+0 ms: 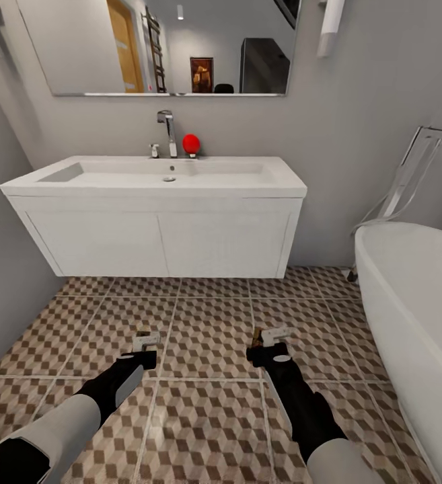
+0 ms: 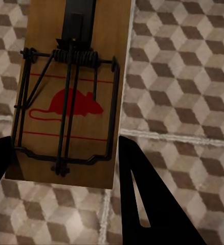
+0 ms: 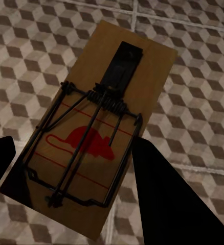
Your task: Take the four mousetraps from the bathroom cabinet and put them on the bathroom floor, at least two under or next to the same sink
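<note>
It was a home bathroom: a white sink [image 1: 153, 176] with a chrome tap [image 1: 167, 131] hung under a wall mirror [image 1: 160, 47], a white bathtub [image 1: 416, 302] stood beside it, and patterned tiles covered the floor [image 1: 207, 336].

The bathroom floor [image 1: 207, 417] is laid in large square tiles printed with a brown, beige and white cube pattern, split by pale grout lines. On the right, the rounded white bathtub [image 1: 416, 316] stands on it, running from near to far. At the far right, by the tub's far end, a small dark foot [image 1: 350, 275] of a leaning chrome fitting seems to rest on the tiles, though it is too small to be sure.
</note>
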`<state>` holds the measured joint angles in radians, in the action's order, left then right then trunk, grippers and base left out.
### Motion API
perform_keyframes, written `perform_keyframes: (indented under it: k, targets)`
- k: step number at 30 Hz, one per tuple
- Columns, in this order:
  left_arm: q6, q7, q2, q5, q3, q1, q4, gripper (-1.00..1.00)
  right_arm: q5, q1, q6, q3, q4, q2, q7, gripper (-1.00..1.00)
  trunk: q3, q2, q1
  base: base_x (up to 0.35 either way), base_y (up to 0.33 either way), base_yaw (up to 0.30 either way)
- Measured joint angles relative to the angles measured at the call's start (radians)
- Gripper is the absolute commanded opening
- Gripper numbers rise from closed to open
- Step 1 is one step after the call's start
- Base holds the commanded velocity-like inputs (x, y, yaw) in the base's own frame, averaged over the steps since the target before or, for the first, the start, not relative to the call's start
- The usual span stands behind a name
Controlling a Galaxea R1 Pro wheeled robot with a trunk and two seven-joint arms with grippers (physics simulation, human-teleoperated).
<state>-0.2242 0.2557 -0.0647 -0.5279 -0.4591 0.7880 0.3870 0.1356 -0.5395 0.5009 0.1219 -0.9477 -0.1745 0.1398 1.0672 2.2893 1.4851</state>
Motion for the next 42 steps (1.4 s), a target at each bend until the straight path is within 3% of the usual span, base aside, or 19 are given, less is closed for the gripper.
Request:
perform_keyframes:
  k: [5,15,30,36,42]
  targets:
    - [0.000,0.001,0.000,0.000,0.000,0.000,0.003,-1.00,0.000,0.000,-0.007,0.023,-0.009,0.000,0.001,-1.00,0.024,0.035,0.019,0.000,0.000,0.000]
    - [0.000,0.001,0.000,0.000,0.000,0.000,0.004,-1.00,-0.001,0.000,-0.003,0.030,-0.080,0.000,0.007,-1.00,0.071,0.105,0.058,0.000,0.000,0.000]
    - [-0.007,0.003,-0.001,0.000,0.000,0.000,0.036,-1.00,-0.001,0.000,0.002,0.031,-0.086,0.000,0.008,-1.00,0.142,0.210,0.115,0.000,0.000,0.000]
    - [-0.010,0.004,-0.002,0.000,0.001,0.000,0.063,-1.00,-0.001,0.000,0.003,0.030,-0.086,0.000,0.008,-1.00,0.175,0.212,0.118,0.000,0.000,0.000]
    - [-0.052,0.004,-0.013,0.000,0.000,0.000,0.154,-1.00,-0.001,0.000,0.003,0.030,-0.086,0.000,0.009,-1.00,0.207,0.213,0.121,0.000,0.000,0.000]
